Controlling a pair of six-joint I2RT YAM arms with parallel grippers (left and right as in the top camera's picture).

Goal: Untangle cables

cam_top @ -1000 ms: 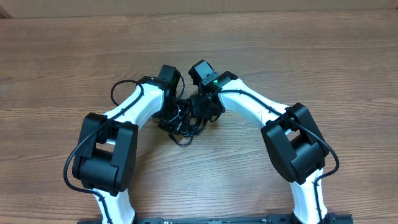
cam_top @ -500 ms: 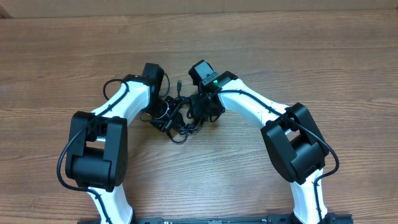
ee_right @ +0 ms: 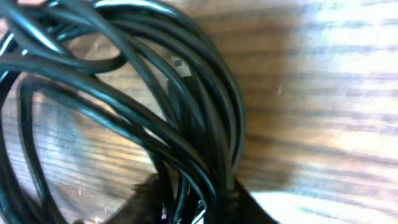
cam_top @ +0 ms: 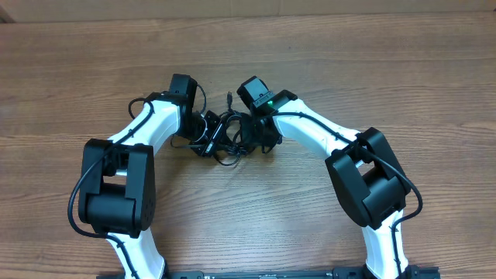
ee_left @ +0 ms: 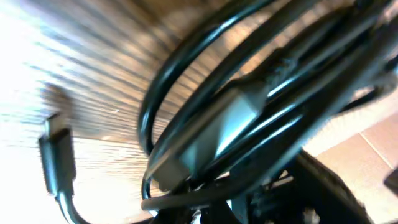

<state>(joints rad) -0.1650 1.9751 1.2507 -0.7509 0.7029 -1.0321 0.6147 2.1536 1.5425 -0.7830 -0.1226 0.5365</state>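
Toward frame left, left arm (cam_top: 124,178): white links with black joints, rising from the lower edge of the overhead view and bending right toward centre.
Left gripper (cam_top: 200,133): just left of centre, at the left edge of the bundle. Fingers are closed fully down on cord strands; the fingers themselves cannot be made out in the left wrist view.
Left wrist view: blurred. Black loops cross from lower left to upper right. A grey plug housing (ee_left: 217,124) sits mid-frame among the strands, and a black plug (ee_left: 56,155) hangs at the left edge.
Cables (cam_top: 229,139): one tangled black bundle at centre of the overhead view, spanning between the two grippers and touching both. Loose loops sag toward the lower side over the table (cam_top: 387,62).
Plug end (cam_top: 230,98): protrudes toward the upper frame from the top of the bundle, between the two wrists.
Right gripper (cam_top: 256,136): just right of centre, at the right edge of the bundle. Fingers are set narrow, with strands passing between them at the bottom of the right wrist view. Clamped or merely straddling: cannot tell.
Right wrist view: several black loops curve from upper left down to bottom centre, over wood grain.
Right arm (cam_top: 364,178): rises from the lower right and bends left toward centre.
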